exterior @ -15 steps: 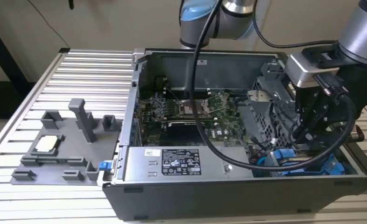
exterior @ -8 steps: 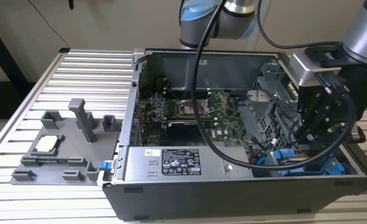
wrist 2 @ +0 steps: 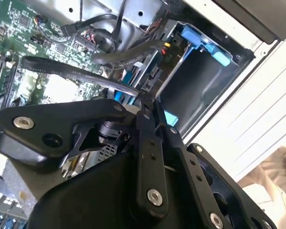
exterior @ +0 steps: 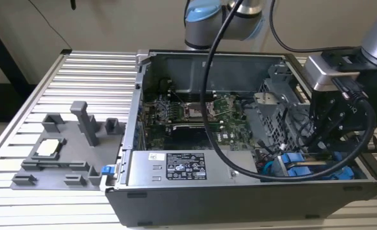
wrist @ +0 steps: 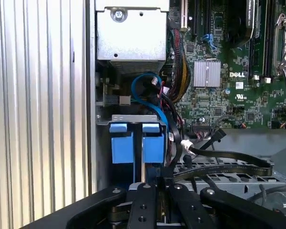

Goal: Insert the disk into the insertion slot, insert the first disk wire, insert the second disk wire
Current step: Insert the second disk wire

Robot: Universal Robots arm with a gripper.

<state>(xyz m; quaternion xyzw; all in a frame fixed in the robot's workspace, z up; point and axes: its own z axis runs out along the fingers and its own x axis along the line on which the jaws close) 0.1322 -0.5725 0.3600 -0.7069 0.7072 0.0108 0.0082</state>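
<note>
The disk (wrist: 133, 143), in its blue carrier, appears already seated in the insertion slot (exterior: 284, 127) at the near corner of the open computer case (exterior: 195, 201) on the exterior view's right, so the first step looks done. The wires seem the work in hand: the gripper (wrist 2: 148, 107) reaches down at the drive bay, its jaws drawn narrow, though I cannot tell what they pinch, if anything. The first wrist view shows the two blue carrier tabs side by side and a blue cable (wrist: 145, 90) looping beyond them; the second wrist view shows the bay's open end instead. The exterior view alone takes in the grey fixture tray (exterior: 60, 143) to the left.
</note>
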